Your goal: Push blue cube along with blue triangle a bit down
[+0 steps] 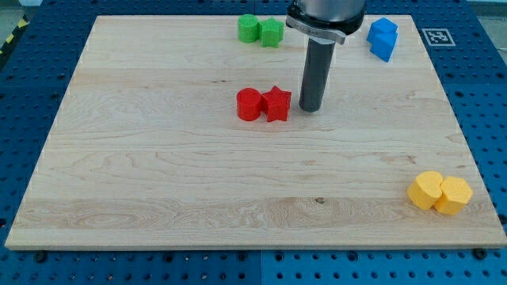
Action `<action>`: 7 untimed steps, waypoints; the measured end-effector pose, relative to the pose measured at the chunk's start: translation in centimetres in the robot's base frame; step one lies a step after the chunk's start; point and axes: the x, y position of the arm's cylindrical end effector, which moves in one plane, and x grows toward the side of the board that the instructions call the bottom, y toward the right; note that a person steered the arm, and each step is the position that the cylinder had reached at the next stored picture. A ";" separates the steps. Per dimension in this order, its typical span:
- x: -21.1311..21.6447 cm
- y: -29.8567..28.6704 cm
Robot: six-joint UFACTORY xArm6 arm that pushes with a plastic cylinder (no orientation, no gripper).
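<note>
The blue cube and the blue triangle sit touching each other near the view's top right of the wooden board, the cube just above the triangle. My tip rests on the board near the middle top. It is well to the left of and below the blue blocks, and just right of the red star.
A red cylinder touches the red star's left side. Two green blocks sit at the top edge, left of the rod. Two yellow blocks sit at the bottom right corner.
</note>
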 end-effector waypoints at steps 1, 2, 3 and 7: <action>0.0 3.6; -0.2 10.4; -2.2 17.2; -22.3 22.3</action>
